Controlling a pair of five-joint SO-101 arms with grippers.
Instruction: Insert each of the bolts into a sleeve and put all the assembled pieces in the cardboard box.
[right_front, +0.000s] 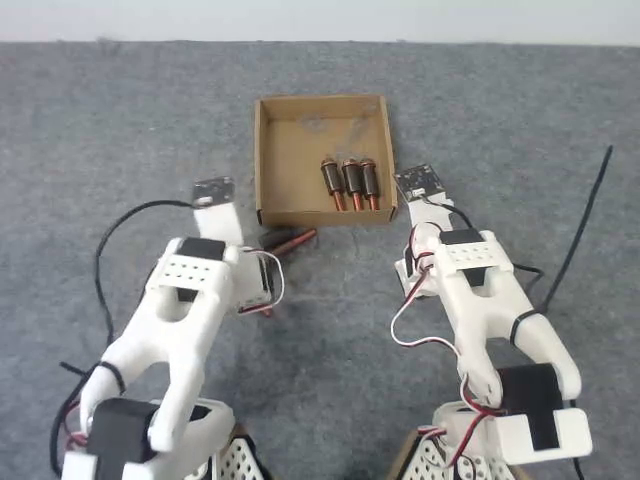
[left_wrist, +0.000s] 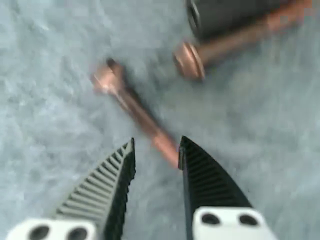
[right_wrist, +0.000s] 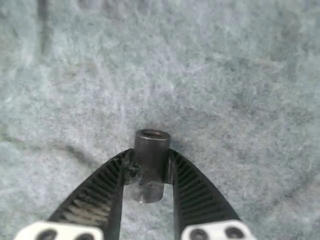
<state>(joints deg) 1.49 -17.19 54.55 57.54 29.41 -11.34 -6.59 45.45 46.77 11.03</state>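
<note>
A loose copper bolt (left_wrist: 135, 107) lies on the grey carpet, its shaft end just ahead of my left gripper (left_wrist: 156, 150), which is open; the end lies close by one fingertip (left_wrist: 192, 152). Beyond it lies another bolt beside a dark sleeve (left_wrist: 227, 17), both also seen just outside the cardboard box (right_front: 262, 160). Three assembled pieces (right_front: 350, 183) lie side by side in the box's near right corner. My right gripper (right_wrist: 150, 161) is shut on a dark sleeve (right_wrist: 151, 150), held on the carpet with its open bore facing away.
Grey carpet covers the whole table. The left arm (right_front: 185, 300) stands near the box's front left corner and the right arm (right_front: 480, 290) near its front right corner. Black cables (right_front: 575, 240) trail at both sides.
</note>
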